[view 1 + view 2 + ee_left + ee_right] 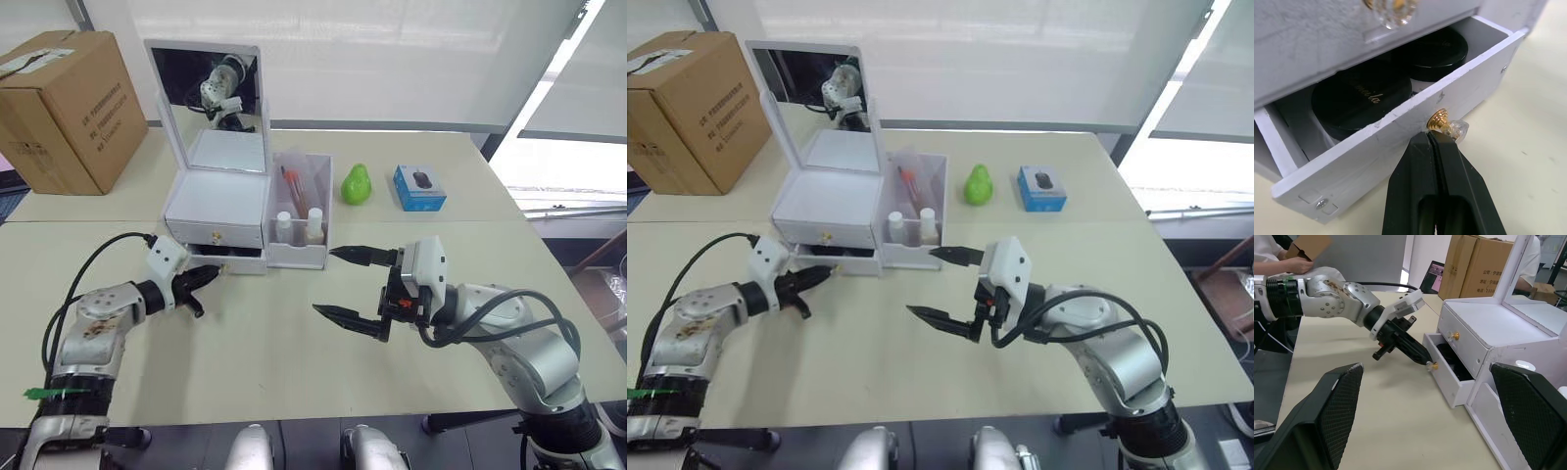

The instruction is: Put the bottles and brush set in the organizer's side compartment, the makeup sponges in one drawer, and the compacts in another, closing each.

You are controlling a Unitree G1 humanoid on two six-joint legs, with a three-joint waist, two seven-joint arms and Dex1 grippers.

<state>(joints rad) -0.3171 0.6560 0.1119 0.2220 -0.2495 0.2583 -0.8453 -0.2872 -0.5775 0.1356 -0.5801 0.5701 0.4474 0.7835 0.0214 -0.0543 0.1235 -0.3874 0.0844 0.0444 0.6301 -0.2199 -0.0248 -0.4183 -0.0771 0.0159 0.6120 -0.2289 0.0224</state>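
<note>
Head view, organizer: the white box organizer with a mirror lid (217, 211) sits on the pale beige bench (294, 343). Its tall see-through side compartment (300, 211) is on its right.
Head view, bottles: two small white bottles (299, 225) stand in the side compartment. A thin red brush set (293, 188) stands behind them.
Head view, bottom drawer: the low white bottom drawer (230, 258) is pulled partly out.
Head view, left tool: the left tool (211, 275) has its black fingers pressed together. The tip is at the front of the bottom drawer.
Head view, right tool: the right tool (341, 284) is wide open and holds nothing. It hangs over the bench, right of the organizer and apart from it.
Head view, other things: a green pear-shaped toy (356, 184) and a small blue box (419, 187) sit behind on the bench. A brown cardboard box (64, 108) stands at the far left.
Left wrist view, compacts: two round black compacts (1386, 78) lie side by side in the open bottom drawer.
Left wrist view, knob: the closed black fingers (1420, 186) touch the small gold and clear knob (1448, 128) on the drawer front.
Right wrist view, top drawer: the white top drawer (1462, 343) is shut. The bottom drawer under it is out, with the left tool's tip at its knob.
</note>
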